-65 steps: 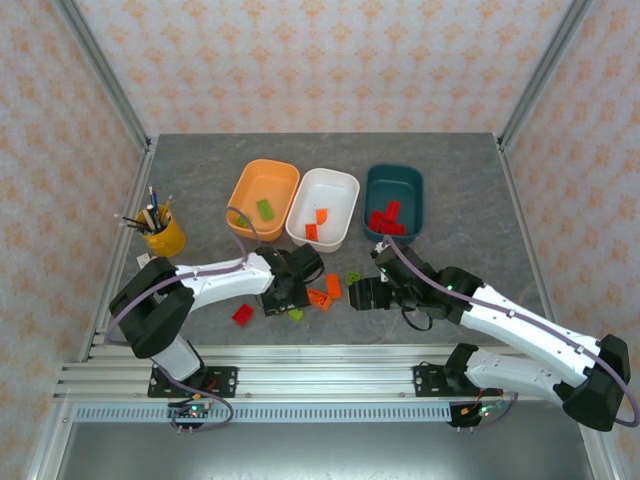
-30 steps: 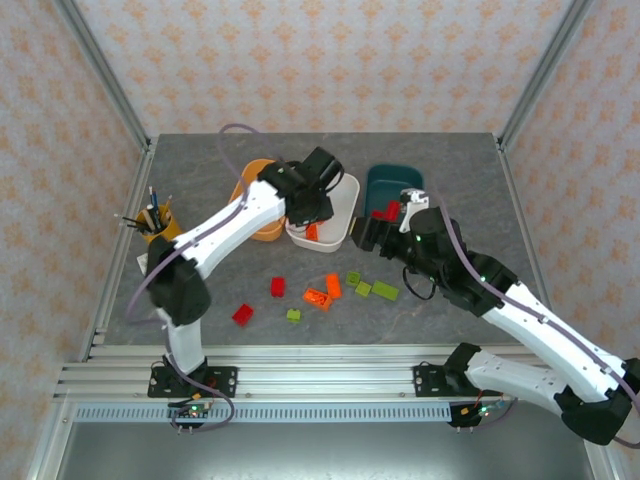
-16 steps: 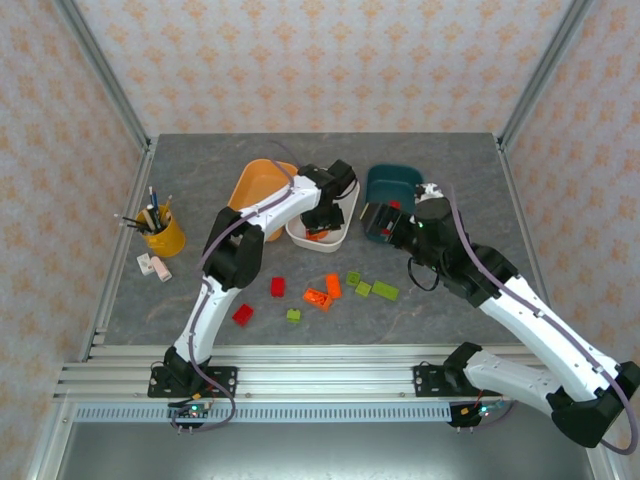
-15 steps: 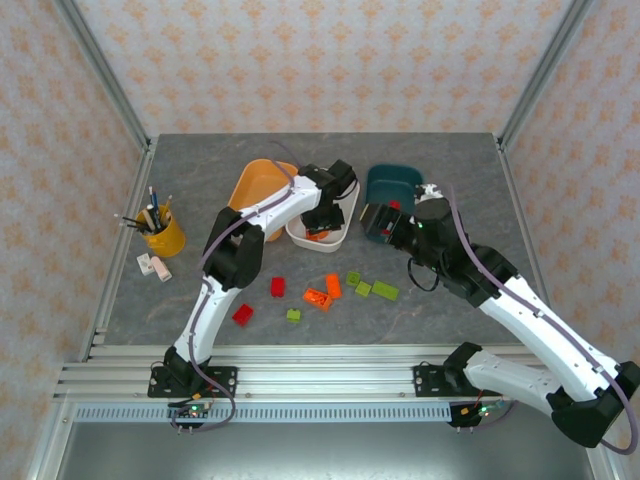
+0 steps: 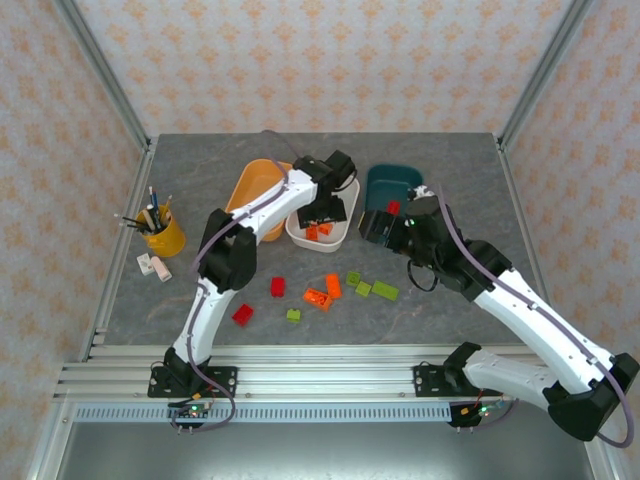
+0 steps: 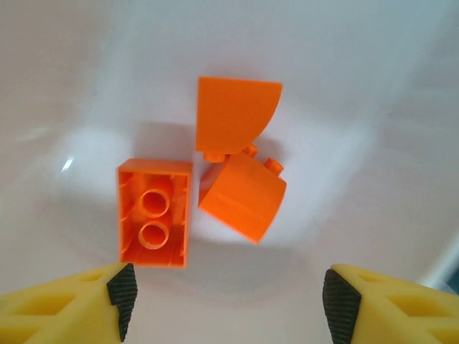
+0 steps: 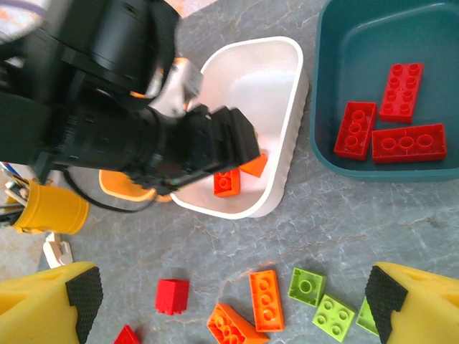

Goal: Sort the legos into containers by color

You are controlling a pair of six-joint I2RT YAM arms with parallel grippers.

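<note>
Now the left tool [image 6: 231, 294] hangs wide open, empty, over the shallow white plastic tub [image 7: 251, 86], where three small orange plastic bricks [image 6: 154, 213] lie, one more than before. The right tool [image 7: 232, 297] is likewise spread, empty. Loose bricks [image 5: 318, 297] still await sorting on the grey desk [image 5: 450, 160].

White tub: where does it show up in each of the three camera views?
Top external: white tub centre, between orange tub and teal tub.
Left wrist: its white floor, above the left gripper.
Right wrist: upper middle, left of the teal tub.
Shared landmark: the orange bricks inside it.
</note>
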